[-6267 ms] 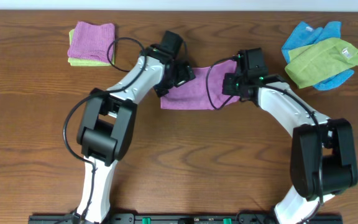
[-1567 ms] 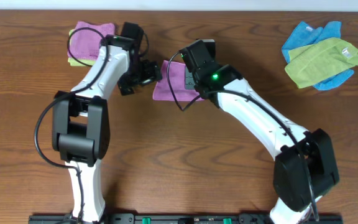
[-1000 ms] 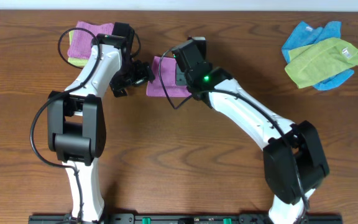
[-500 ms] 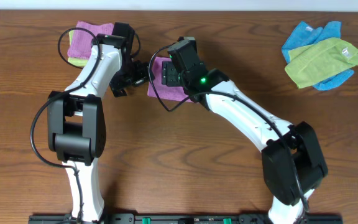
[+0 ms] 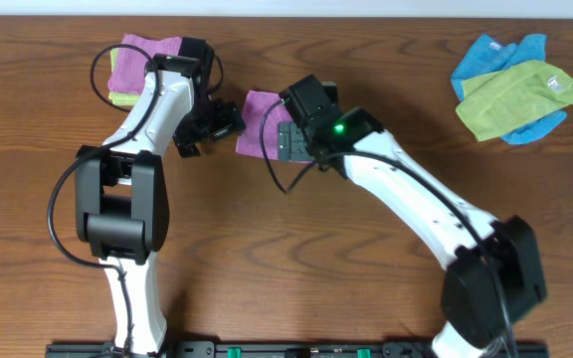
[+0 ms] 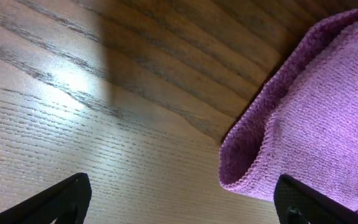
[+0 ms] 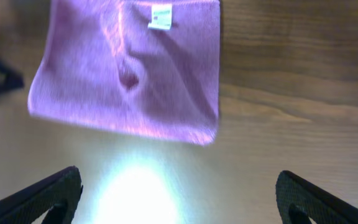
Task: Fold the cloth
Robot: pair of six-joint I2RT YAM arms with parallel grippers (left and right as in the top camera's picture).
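left gripper (image 6: pixel 182 199) stood spread wide, empty — cloth (image 6: pixel 316 118) lay at its 2 o'clock | right gripper (image 7: pixel 179 196) gaped wide, held nothing

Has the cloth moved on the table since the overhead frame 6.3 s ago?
Yes. The cloth is now folded narrower and lies further left, closer to the folded stack at the far left.

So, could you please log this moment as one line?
cloth: folded, rumpled, tag up | left gripper: open, beside cloth | right gripper: open, empty
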